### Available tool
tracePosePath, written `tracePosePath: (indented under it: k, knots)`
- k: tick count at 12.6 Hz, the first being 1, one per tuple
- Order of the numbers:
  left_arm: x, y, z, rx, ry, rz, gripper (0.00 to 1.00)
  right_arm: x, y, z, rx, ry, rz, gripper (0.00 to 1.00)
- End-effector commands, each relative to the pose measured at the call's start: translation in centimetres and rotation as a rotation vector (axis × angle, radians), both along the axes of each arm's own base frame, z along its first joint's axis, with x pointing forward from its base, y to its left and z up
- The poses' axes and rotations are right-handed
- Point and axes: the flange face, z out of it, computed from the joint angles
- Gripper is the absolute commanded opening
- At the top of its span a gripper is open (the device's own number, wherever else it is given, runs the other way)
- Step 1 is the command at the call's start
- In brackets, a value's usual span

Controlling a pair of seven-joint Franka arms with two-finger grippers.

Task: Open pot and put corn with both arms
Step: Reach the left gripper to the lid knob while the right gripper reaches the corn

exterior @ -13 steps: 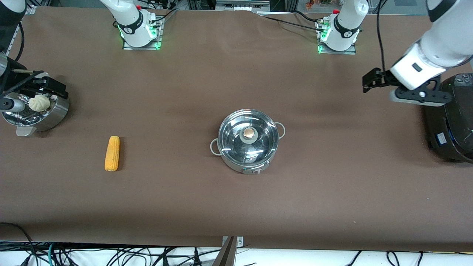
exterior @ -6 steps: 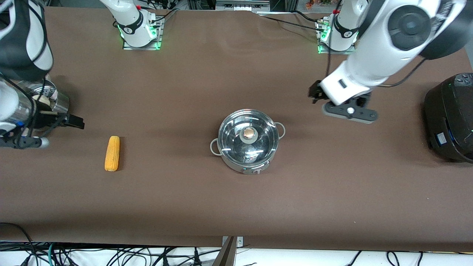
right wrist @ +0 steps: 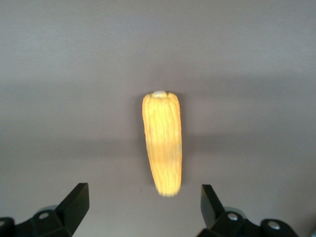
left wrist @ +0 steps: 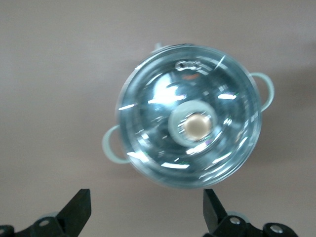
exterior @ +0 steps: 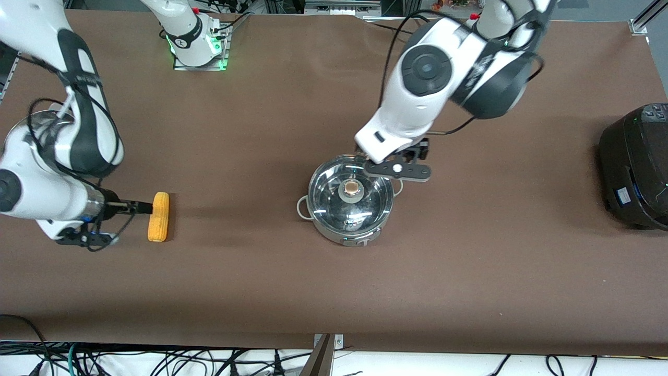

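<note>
The shiny steel pot [exterior: 349, 201] stands mid-table with its glass lid and tan knob [exterior: 353, 187] in place. In the left wrist view the pot [left wrist: 190, 116] lies just ahead of my left gripper [left wrist: 145, 207]. That gripper hangs open over the pot's rim on the robots' side, nothing between its fingers [left wrist: 79, 205]. The yellow corn [exterior: 158, 216] lies flat toward the right arm's end of the table. My right gripper [exterior: 136, 207] hovers beside it. In the right wrist view the corn [right wrist: 163, 140] is ahead of the open right gripper [right wrist: 142, 202], apart from it.
A large black round cooker [exterior: 634, 167] sits at the left arm's end of the table. The two arm bases [exterior: 195, 42] stand along the edge farthest from the front camera. Cables hang below the near table edge [exterior: 334, 347].
The left arm swung in from the cooker's end to the pot. The right arm came from the table's end to the corn. Both grippers stayed open; pot and corn have not moved.
</note>
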Motion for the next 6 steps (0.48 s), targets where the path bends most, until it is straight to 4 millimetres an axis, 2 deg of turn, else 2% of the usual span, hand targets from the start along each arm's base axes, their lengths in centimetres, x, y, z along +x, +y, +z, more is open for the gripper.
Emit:
tracePosePath:
  k: [1, 3, 4, 6]
  knots:
    - [0.4, -3.2, -3.3, -0.029, -0.010, 0.081, 1.00, -0.6, 0.1, -3.2, 0.003, -0.041, 0.009, 1.00]
    - [0.0, -5.2, -6.5, -0.023, -0.018, 0.053, 1.00, -1.6, 0.2, -6.0, 0.005, -0.069, 0.009, 1.00]
    - [0.4, -5.3, -8.4, -0.024, -0.012, 0.051, 1.00, -2.1, 0.0, -7.0, 0.006, -0.069, 0.009, 1.00]
    - [0.7, -5.5, -9.4, -0.032, -0.026, 0.046, 1.00, -2.8, -0.5, -8.4, 0.007, -0.061, 0.019, 1.00]
